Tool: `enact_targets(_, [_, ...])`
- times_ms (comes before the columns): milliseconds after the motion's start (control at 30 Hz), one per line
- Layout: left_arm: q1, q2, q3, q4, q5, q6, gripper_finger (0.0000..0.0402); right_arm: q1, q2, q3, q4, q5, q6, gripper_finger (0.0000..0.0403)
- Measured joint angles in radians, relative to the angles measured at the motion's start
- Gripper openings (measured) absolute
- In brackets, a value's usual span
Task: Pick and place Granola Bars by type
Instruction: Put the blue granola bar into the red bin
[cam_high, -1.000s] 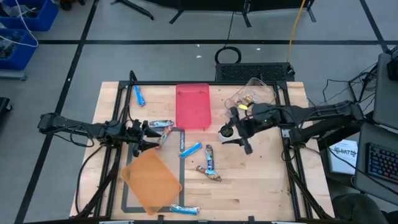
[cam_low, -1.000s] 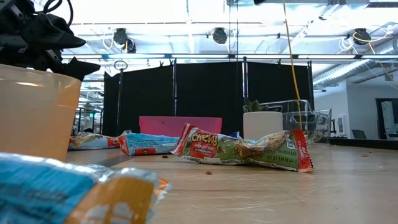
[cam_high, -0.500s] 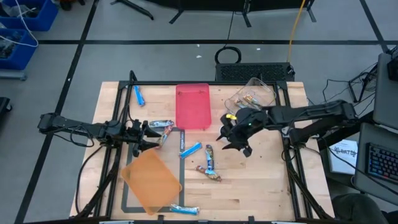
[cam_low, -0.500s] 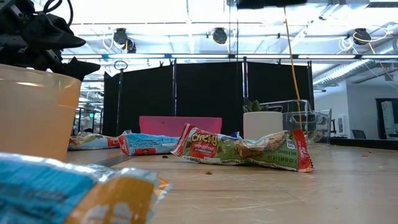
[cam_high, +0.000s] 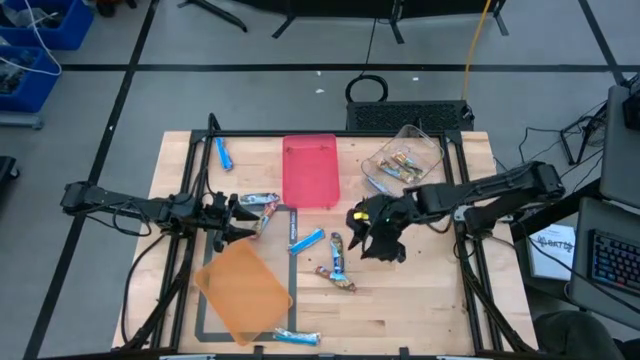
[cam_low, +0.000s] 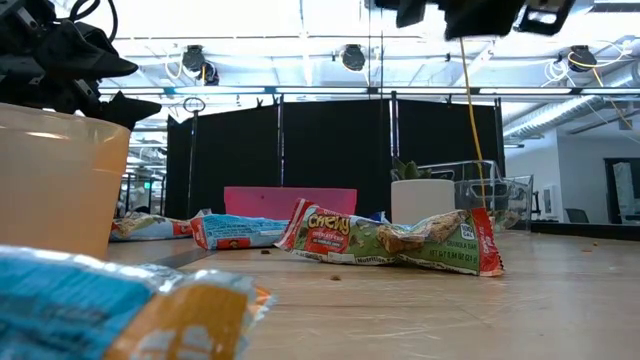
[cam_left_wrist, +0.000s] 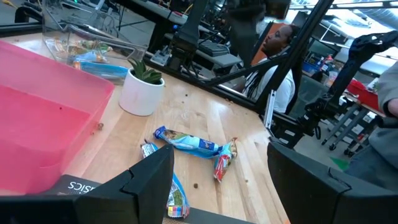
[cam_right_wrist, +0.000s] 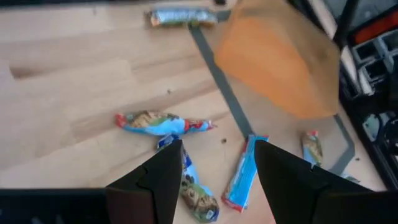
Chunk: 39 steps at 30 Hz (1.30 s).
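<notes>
Several granola bars lie flat on the wooden table. In the high view a blue bar (cam_high: 307, 241), a multicolour bar (cam_high: 338, 255) and another (cam_high: 340, 281) lie mid-table. Two more (cam_high: 260, 202) lie by the left gripper, a blue one (cam_high: 222, 153) at the far left and one (cam_high: 297, 337) at the near edge. My right gripper (cam_high: 364, 236) hovers open over the middle bars (cam_right_wrist: 165, 121), touching nothing. My left gripper (cam_high: 236, 215) waits open at the table's left. Other bars sit in a clear tub (cam_high: 405, 160).
A pink tray (cam_high: 310, 170) lies at the far middle and an orange tray (cam_high: 243, 290) at the near left. The white-potted plant (cam_left_wrist: 143, 91) stands beside the right gripper, mostly hidden under it in the high view. A person (cam_left_wrist: 280, 43) sits beyond the table.
My right gripper has moved from beside the clear tub toward the table's near edge, passing over the plant. It now hangs above the middle bars and has come into the top of the low view. The bars have not moved.
</notes>
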Motion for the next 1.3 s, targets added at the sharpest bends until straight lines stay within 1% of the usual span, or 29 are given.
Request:
enact_targets(233, [0.000, 0.000, 0.000, 0.000, 0.000, 0.000, 0.0257, 0.025, 0.098, 0.000, 0.051, 0.116, -0.038, 0.0189])
enact_targets(367, [0.000, 0.000, 0.000, 0.000, 0.000, 0.000, 0.0257, 0.025, 0.131, 0.000, 0.046, 0.119, -0.041, 0.0189])
enact_targets(467, [0.000, 0.000, 0.000, 0.000, 0.000, 0.000, 0.0258, 0.025, 0.139, -0.004, 0.051, 0.159, -0.085, 0.0189])
enact_targets(633, [0.000, 0.000, 0.000, 0.000, 0.000, 0.000, 0.0257, 0.034, 0.143, -0.058, 0.167, 0.225, -0.189, 0.0189])
enact_targets(800, [0.000, 0.000, 0.000, 0.000, 0.000, 0.000, 0.0258, 0.050, 0.141, -0.132, 0.259, 0.219, -0.267, 0.0189])
enact_targets(1067, [0.000, 0.000, 0.000, 0.000, 0.000, 0.000, 0.0258, 0.065, 0.143, -0.292, 0.432, 0.225, -0.264, 0.0189])
enact_targets(1300, [0.000, 0.000, 0.000, 0.000, 0.000, 0.000, 0.0258, 0.064, 0.142, -0.375, 0.577, 0.247, -0.214, 0.0190])
